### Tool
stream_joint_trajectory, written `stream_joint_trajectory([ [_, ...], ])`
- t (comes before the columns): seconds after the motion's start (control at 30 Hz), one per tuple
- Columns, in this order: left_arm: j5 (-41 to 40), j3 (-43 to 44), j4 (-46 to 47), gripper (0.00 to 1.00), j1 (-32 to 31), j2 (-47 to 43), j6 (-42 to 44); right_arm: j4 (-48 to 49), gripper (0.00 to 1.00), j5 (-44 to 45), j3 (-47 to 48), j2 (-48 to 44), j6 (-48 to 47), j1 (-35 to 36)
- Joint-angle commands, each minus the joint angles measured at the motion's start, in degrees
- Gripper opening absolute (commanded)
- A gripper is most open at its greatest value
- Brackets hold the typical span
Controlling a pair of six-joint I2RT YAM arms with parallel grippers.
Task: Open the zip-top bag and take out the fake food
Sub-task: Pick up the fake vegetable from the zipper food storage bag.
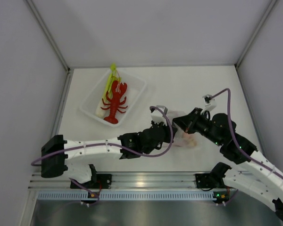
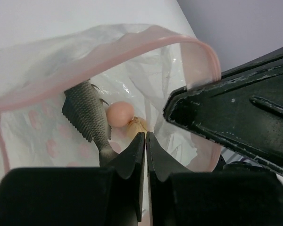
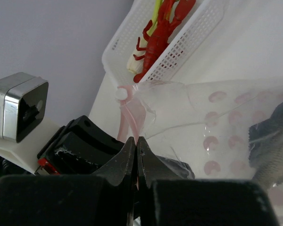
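Observation:
The zip-top bag (image 1: 186, 140) lies mid-table, its mouth held open between my two grippers. In the left wrist view the pink zip strip (image 2: 132, 42) arches over the opening, with the grey fish (image 2: 87, 115) and the pinkish round piece (image 2: 120, 113) inside. My left gripper (image 2: 145, 135) is shut on the bag's near lip. My right gripper (image 3: 137, 140) is shut on the pink strip of the bag (image 3: 217, 117), and the fish (image 3: 273, 150) shows through the plastic. The red lobster (image 1: 115, 101) and the leek (image 1: 109, 82) lie in the tray.
The rigid white tray (image 1: 137, 82) stands at the back left, also in the right wrist view (image 3: 198, 33). Both grippers (image 1: 172, 128) (image 1: 180, 123) crowd together at the bag's mouth. White walls enclose the table on three sides.

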Motion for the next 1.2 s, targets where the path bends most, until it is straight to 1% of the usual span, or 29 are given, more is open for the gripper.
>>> stream_joint_trajectory([
  [0.0, 2.03, 0.61, 6.18, 0.08, -0.1, 0.13, 5.66, 6.21, 0.0, -4.85, 3.24, 1.03, 1.98, 1.08],
  [0.2, 2.83, -3.44, 7.68, 0.0, -0.63, -0.75, 14.18, 2.34, 0.0, -4.06, 8.34, 3.14, -1.09, 1.0],
  [0.23, 1.44, -4.75, 7.68, 0.0, -0.8, -1.27, 16.02, 1.38, 0.0, -4.06, 9.13, 3.67, -1.44, 1.08],
  [0.3, -1.2, -6.16, 7.51, 0.0, -1.5, -2.06, 16.92, -0.82, 0.0, -4.32, 11.24, 4.55, -2.67, 1.0],
  [0.43, -2.18, -10.73, 7.07, 0.0, -1.59, -6.27, 19.19, -2.67, 0.0, -3.45, 13.44, 4.29, -4.17, 1.0],
  [0.57, -1.48, -9.78, 0.58, 0.0, -1.59, -8.66, 23.41, -4.52, 0.0, -0.98, 15.37, 5.51, -5.83, 1.08],
  [0.6, -1.21, -9.34, -2.83, 0.0, -1.59, -8.66, 24.38, -4.96, 0.0, -0.81, 15.73, 6.04, -6.19, 1.0],
  [0.7, 1.67, -7.93, -6.63, 0.0, -1.68, -8.75, 28.16, -5.58, 0.0, -0.37, 16.87, 8.32, -6.89, 0.91],
  [0.9, 5.38, -9.68, -6.73, 0.0, -3.17, -9.45, 32.73, -6.02, 0.0, 0.16, 19.51, 12.28, -8.56, 0.55],
  [1.03, 6.35, -10.47, -6.73, 0.0, -6.24, -8.75, 38.08, -7.07, 0.0, -2.82, 23.36, 15.1, -13.99, 0.55],
  [1.17, 7.67, -10.91, -6.82, 0.0, -7.22, -7.61, 39.33, -3.66, 0.0, -10.29, 22.24, 14.23, -17.26, 0.55],
])
